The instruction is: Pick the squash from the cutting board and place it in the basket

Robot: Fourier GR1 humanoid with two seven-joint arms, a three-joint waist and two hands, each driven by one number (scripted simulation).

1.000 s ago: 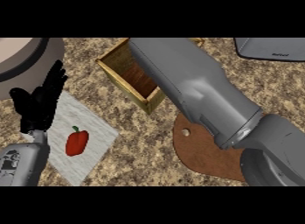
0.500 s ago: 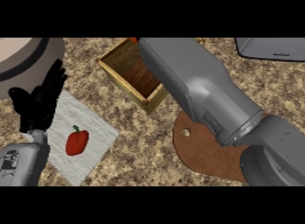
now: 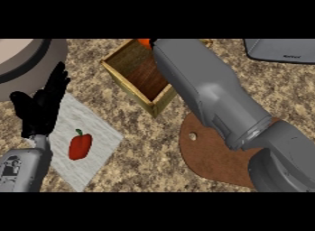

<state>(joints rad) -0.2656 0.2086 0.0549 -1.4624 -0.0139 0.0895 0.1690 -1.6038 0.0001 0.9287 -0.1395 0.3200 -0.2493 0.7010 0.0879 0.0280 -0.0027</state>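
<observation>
Fingers of the left hand [image 3: 43, 106] are held straight and raised, holding nothing, at the view's left edge, where the hand rests over the corner of a pale cloth [image 3: 99, 135] on which a red bell pepper [image 3: 80, 145] lies. Whether the right hand is closed on anything cannot be told, since it is hidden past the end of the right forearm [image 3: 206, 94] at the view's top edge. An orange sliver [image 3: 144, 43], taken to be the squash, is seen there, just above the far rim of the wooden basket [image 3: 130, 88]. Compared with a second ago, the forearm has been shifted slightly rightward, so that more of the basket's inside is uncovered and the sliver is exposed. No squash is seen on the visible part of the brown cutting board [image 3: 206, 153], so the carry is judged nearly done, with lowering and release remaining.
</observation>
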